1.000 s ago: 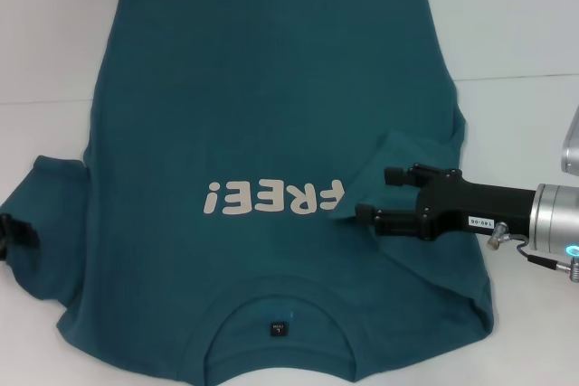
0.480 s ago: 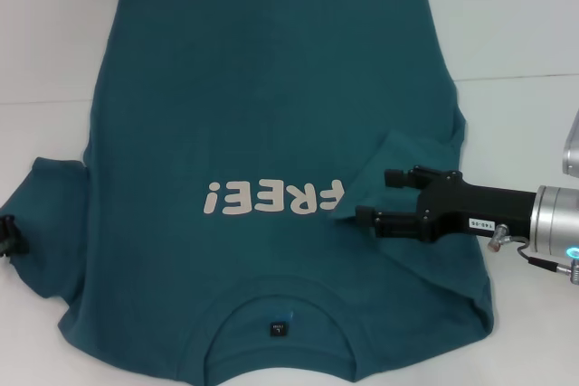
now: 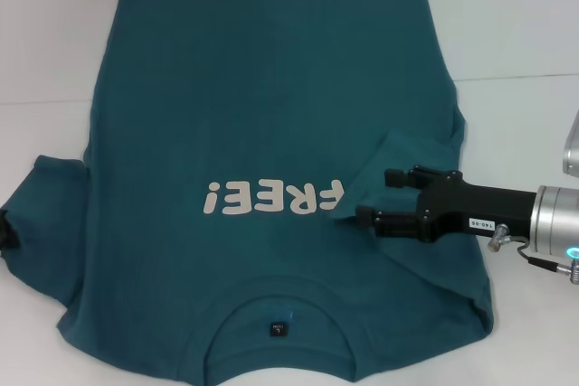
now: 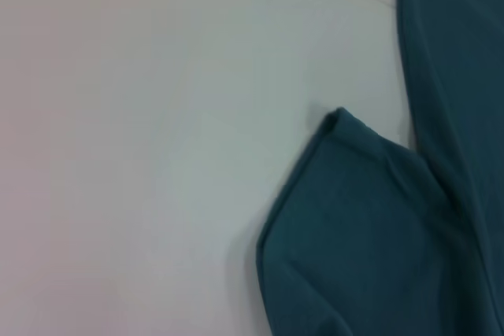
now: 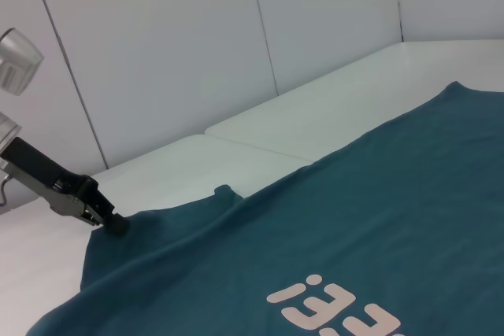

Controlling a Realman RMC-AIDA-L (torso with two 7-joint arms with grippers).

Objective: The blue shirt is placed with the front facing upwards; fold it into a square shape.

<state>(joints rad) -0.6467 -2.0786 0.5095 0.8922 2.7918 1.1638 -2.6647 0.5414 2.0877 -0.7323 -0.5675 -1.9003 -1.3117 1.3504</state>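
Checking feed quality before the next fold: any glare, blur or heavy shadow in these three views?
Head view: even light, no glare, blue shirt sharp, soft shadow under right gripper. Left wrist view: soft focus, sleeve edge fuzzy, table washed pale. Right wrist view: clear, lettering readable, left gripper darkly outlined against the table.

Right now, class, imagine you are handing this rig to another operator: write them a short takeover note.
Right gripper: open, over the right sleeve, which is already folded in onto the chest beside the "FREE!" lettering.
Left gripper: at the left sleeve's outer edge; grip not visible.
The blue shirt lies front up on the white table, collar nearest the robot.
Done: right sleeve folded in.
Left: left sleeve, then fold the body into a square.
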